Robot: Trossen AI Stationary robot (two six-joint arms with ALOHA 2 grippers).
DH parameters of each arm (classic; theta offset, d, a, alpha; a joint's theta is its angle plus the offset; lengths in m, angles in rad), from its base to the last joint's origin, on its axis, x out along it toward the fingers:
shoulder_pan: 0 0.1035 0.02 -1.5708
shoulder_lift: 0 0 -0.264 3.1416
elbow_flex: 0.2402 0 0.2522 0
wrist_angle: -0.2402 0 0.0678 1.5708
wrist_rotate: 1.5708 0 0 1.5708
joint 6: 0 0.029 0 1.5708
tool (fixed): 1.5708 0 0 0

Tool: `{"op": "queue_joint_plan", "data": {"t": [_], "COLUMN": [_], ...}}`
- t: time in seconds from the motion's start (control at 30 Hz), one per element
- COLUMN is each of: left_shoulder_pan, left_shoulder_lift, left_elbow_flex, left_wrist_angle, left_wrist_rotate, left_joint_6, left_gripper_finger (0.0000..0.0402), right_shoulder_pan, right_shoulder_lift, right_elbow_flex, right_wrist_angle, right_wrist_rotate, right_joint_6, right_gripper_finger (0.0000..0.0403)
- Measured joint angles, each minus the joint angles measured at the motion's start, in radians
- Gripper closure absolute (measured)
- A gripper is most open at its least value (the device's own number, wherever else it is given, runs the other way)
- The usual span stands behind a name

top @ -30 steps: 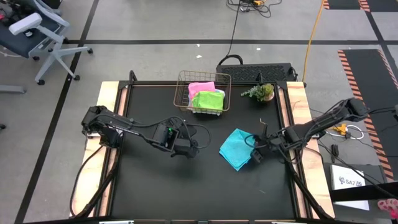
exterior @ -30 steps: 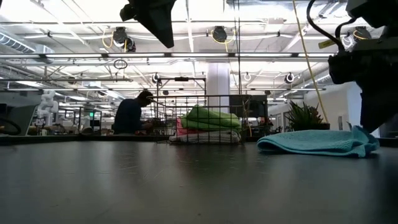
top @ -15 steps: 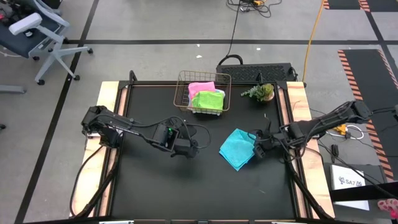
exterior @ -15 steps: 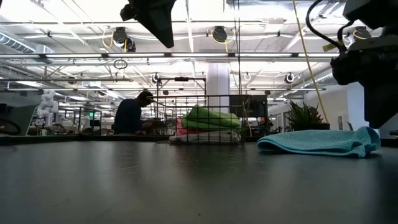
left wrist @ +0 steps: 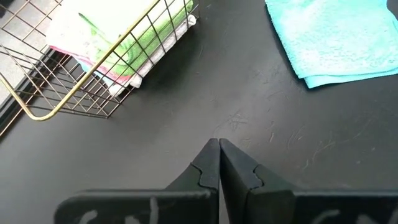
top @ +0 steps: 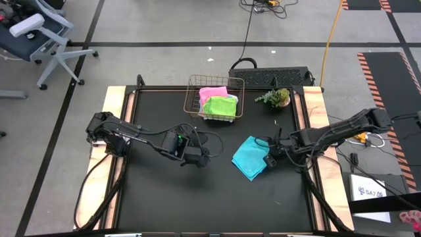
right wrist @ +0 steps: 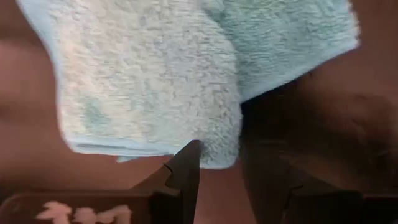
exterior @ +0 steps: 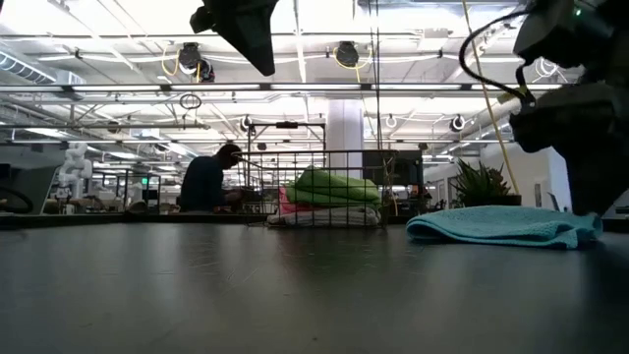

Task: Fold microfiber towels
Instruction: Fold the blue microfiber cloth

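Beyond the tabletop's left edge, grey floor crossed by dark tape lines carries an office chair near the far left corner. Over the black mat's left half the left claw hangs above the surface, its fingers pressed together and holding nothing, as the left wrist view shows. Near the middle of the far edge sits a copper wire basket with a pink towel and a lime green towel stacked inside. Right of centre a cyan-blue towel lies folded flat on the mat, and the right claw is at its right-hand corner, fingers spread a little with one at the cloth's edge; whether they pinch it cannot be told. A small green plant stands by the far right corner. Past the right edge, a yellow cable runs over the floor beside striped hazard tape. Across the tabletop at surface level, a large hall with bright ceiling lights shows, with a person behind the basket.
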Motion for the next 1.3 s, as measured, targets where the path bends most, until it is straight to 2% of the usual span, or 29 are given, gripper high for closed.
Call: {"op": "queue_joint_plan", "data": {"t": [0.23, 0.33, 0.43, 0.5, 0.6, 0.83, 0.93, 1.13, 1.3], "left_shoulder_pan": [0.0, 0.0, 0.0, 0.0, 0.0, 0.009, 0.012, 0.013, 0.013], "left_shoulder_lift": [0.0, 0.0, 0.0, 0.0, 0.0, 0.0, 0.0, 0.0, 0.0], "left_elbow_flex": [0.0, 0.0, 0.0, 0.0, 0.0, 0.0, 0.0, 0.0, 0.0], "left_wrist_angle": [0.0, 0.0, 0.0, 0.0, 0.002, 0.009, 0.011, 0.018, 0.064], "left_wrist_rotate": [-0.001, -0.001, -0.002, -0.001, -0.001, -0.001, -0.001, 0.0, 0.0], "left_joint_6": [0.008, 0.011, 0.008, 0.008, 0.011, 0.012, 0.012, 0.011, 0.026], "left_gripper_finger": [0.0399, 0.0392, 0.0389, 0.0391, 0.0398, 0.0391, 0.0398, 0.0389, 0.0399], "right_shoulder_pan": [-0.031, -0.04, -0.042, -0.042, -0.054, -0.153, -0.214, -0.299, -0.327], "right_shoulder_lift": [0.034, 0.034, 0.029, 0.023, 0.023, 0.022, 0.026, 0.05, 0.054], "right_elbow_flex": [0.0, 0.0, 0.017, 0.044, 0.094, 0.187, 0.187, 0.187, 0.187], "right_wrist_angle": [0.014, 0.042, 0.036, 0.027, -0.046, -0.26, -0.257, -0.215, -0.169], "right_wrist_rotate": [0.005, 0.002, 0.001, 0.002, 0.012, 0.139, 0.139, 0.143, 0.145], "right_joint_6": [-0.013, -0.023, -0.043, -0.071, -0.11, -0.292, -0.37, -0.523, -0.577], "right_gripper_finger": [0.0305, 0.0333, 0.0384, 0.0396, 0.0397, 0.0401, 0.0401, 0.0399, 0.0372]}}
